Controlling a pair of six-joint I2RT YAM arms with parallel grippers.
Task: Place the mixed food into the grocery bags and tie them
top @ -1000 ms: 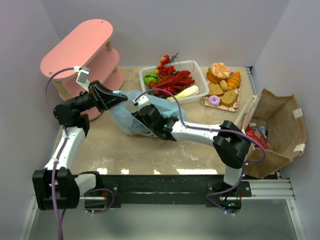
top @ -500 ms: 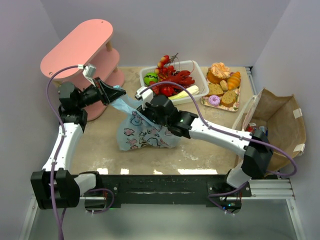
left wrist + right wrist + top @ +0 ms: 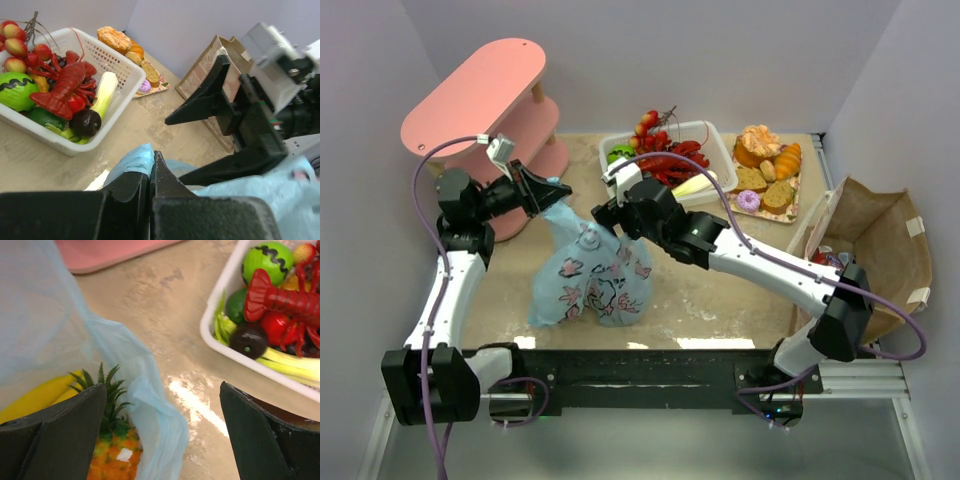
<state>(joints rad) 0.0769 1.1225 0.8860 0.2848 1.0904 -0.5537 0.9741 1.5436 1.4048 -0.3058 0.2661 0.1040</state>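
Beige tabletop (image 3: pixel 720 290) — left jaws clamped on blue bag (image 3: pixel 590 285); right jaws wide apart over it.

Bright, even overhead light; soft shadows. Glare streaks the table (image 3: pixel 194 399) between the fingers of the right gripper (image 3: pixel 160 395). Fingers of the left gripper (image 3: pixel 151 170) appear dark, blurred.
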